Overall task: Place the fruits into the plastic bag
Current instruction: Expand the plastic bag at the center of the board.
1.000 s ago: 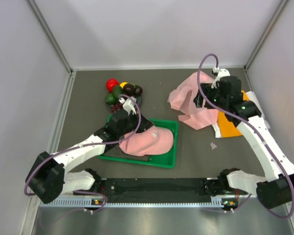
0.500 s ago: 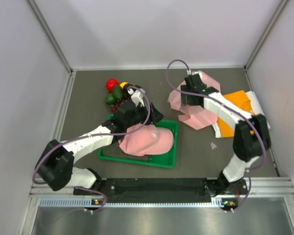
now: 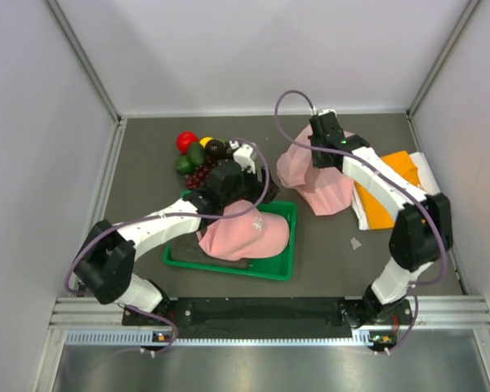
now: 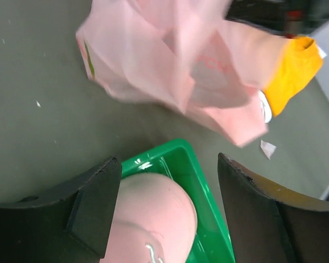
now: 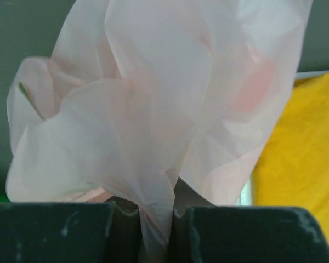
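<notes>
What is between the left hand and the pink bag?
Only bare table. The left wrist view shows the open left hand over the tray corner, with nothing before the bag.

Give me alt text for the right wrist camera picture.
The right claw is shut on a fold of the pink bag, which spreads above it and fills most of the view. An orange cloth lies at right.

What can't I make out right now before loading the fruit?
Plastic bag: crumpled in every view; its mouth never shows.
Fruits: top view only, small, edged by the left arm.
Right claw: top view, fingertips hidden under its wrist.
Pink cap: left wrist view, cut off by the bottom edge.
</notes>
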Available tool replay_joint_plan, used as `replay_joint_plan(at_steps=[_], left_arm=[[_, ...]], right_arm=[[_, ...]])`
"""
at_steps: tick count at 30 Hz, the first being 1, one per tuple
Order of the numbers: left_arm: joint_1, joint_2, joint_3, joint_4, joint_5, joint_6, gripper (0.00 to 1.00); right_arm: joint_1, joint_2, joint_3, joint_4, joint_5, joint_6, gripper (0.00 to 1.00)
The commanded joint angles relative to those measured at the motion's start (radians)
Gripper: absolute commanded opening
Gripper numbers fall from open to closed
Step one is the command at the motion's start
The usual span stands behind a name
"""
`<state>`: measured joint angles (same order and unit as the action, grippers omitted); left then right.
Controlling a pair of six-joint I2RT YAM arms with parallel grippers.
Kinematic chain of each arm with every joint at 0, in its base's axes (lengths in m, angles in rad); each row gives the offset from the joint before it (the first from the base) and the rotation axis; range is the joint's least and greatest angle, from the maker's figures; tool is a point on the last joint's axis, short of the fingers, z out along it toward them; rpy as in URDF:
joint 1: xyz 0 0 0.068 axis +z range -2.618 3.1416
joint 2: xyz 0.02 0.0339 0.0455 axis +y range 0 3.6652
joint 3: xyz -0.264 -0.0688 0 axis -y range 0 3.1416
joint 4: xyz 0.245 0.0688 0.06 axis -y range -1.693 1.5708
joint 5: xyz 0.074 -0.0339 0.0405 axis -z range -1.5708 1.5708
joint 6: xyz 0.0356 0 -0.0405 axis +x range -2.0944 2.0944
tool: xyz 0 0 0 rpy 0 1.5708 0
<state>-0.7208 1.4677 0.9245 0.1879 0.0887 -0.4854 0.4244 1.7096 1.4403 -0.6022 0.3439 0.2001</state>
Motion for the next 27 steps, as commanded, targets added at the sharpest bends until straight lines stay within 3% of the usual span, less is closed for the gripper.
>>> replay_joint_plan(at_steps=[1,7,18,20,27], left_arm=[[-0.060,0.020,0.117,-0.036,-0.142,0.155,0.76],[-0.106,0.014,0.174,-0.016,-0.112,0.196,0.82],[-0.173,-0.207,0.045,0.078,-0.093,0.226,0.88],[-0.175,-0.237,0.014,0.088,-0.040,0.242,0.99],[-0.178,-0.095,0.086,0.134,0.023,0.237,0.99]], right_arm=[[0.001,-0.208,-0.021,-0.109,-0.128,-0.076,0.04],[0.002,-0.330,-0.044,-0.194,-0.175,-0.070,0.03],[0.001,-0.346,-0.055,-0.206,-0.204,-0.048,0.03],[0.002,-0.349,-0.057,-0.203,-0.210,-0.047,0.03],[0.002,-0.369,-0.076,-0.191,-0.289,-0.031,0.03]])
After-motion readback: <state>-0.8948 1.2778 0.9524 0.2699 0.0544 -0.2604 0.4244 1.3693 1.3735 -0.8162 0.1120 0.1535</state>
